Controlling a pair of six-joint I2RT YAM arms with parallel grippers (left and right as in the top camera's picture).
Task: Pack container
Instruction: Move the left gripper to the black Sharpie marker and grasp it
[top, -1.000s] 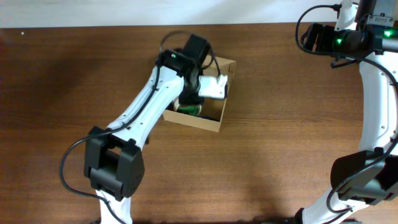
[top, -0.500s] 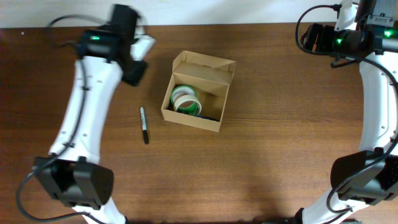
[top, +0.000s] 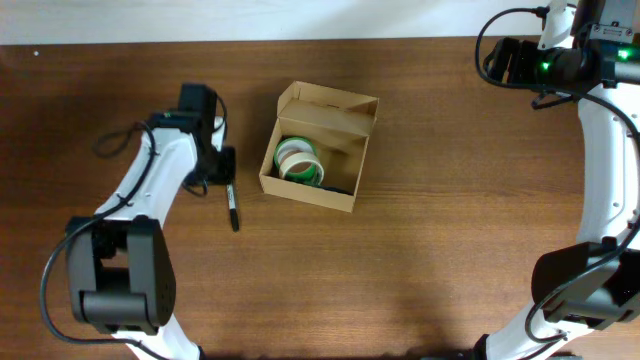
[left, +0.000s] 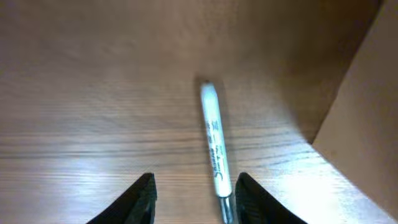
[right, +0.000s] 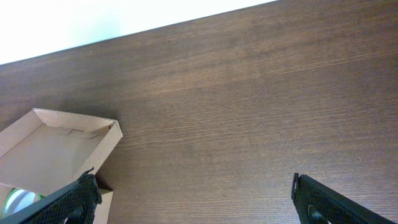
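Left fingers (left: 140, 199) stand part open and hold nothing, low over the table (top: 450, 250), with a marker (left: 214, 143) lying flat between them, nearer the one at the right of the wrist view. Just right of the marker stands the container (top: 310, 195), upper middle of the overhead frame, its flap lid (top: 330, 100) open and green-and-white tape rolls (top: 298, 160) inside at its left end. Right fingers (right: 68, 202) gape wide and empty, well apart at the upper right.
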